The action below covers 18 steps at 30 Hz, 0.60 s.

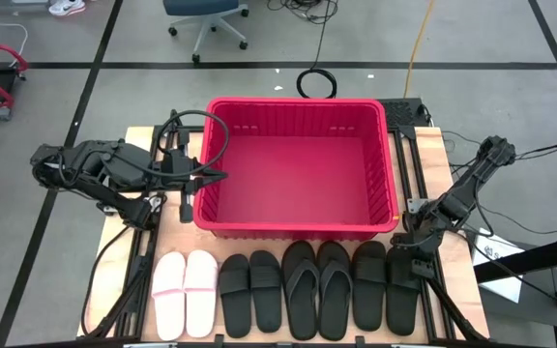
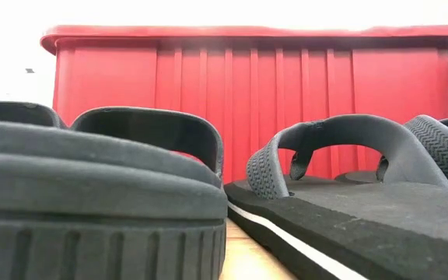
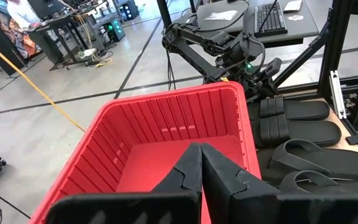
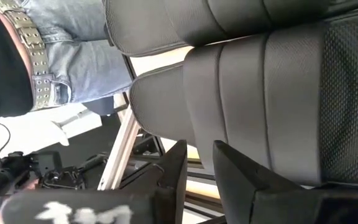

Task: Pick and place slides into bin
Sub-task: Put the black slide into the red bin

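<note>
On a wooden table (image 1: 431, 155), the left gripper (image 1: 188, 199) rests closed beside the empty red bin (image 1: 298, 227). 8 slides (image 1: 288, 290) line the front edge. The right gripper (image 1: 401, 259), slightly parted, hovers at the rightmost slide (image 1: 401, 287), gripping nothing. Grey tiled floor (image 1: 472, 39) surrounds.

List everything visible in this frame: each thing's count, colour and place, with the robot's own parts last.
bin: one, red, table centre, nothing inside.
pink slides: one pair, pale pink, left end of the front row.
black wide-strap slides: two pairs, beside the pink pair and at the row's right end.
black thong slides: one pair, between the black pairs.
people: two, one in jeans and studded belt, one in a light top and dark trousers, beyond the table.
left claw: shut, at the bin's left wall.
right claw: partly open, over the rightmost pair.
</note>
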Available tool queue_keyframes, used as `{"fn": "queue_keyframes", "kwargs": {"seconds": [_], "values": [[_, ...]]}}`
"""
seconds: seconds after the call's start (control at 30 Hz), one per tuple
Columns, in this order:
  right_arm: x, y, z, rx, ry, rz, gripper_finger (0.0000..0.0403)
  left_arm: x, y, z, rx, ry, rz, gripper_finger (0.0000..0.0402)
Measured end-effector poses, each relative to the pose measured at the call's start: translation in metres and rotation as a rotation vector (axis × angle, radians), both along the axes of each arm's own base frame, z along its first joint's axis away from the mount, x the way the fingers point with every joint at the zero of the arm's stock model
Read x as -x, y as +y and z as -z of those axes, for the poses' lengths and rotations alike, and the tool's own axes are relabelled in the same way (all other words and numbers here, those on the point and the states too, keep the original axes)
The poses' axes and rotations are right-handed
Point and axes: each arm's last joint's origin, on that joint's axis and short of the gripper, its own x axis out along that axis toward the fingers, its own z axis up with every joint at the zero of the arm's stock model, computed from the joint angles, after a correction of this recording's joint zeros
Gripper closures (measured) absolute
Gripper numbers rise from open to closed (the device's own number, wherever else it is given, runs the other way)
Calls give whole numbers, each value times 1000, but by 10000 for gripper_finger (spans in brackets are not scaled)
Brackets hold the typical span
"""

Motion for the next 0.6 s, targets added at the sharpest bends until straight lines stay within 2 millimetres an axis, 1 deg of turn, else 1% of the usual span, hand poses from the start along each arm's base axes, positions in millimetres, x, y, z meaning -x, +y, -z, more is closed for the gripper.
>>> {"fn": "queue_keyframes", "kwargs": {"seconds": [0.17, 0.23, 0.4, 0.5, 0.6], "values": [[1, -1, 1, 13, 17, 16, 330, 0, 0, 0, 0, 0, 0, 397], [0, -1, 2, 32, 8, 47, 323, 0, 0, 0, 0, 0, 0, 395], [-1, -1, 2, 35, -1, 42, 284, 0, 0, 0, 0, 0, 0, 400], [0, -1, 1, 19, 0, 13, 258, 0, 0, 0, 0, 0, 0, 396], [1, -1, 1, 8, 6, -12, 245, 0, 0, 0, -3, 1, 1, 396]]}}
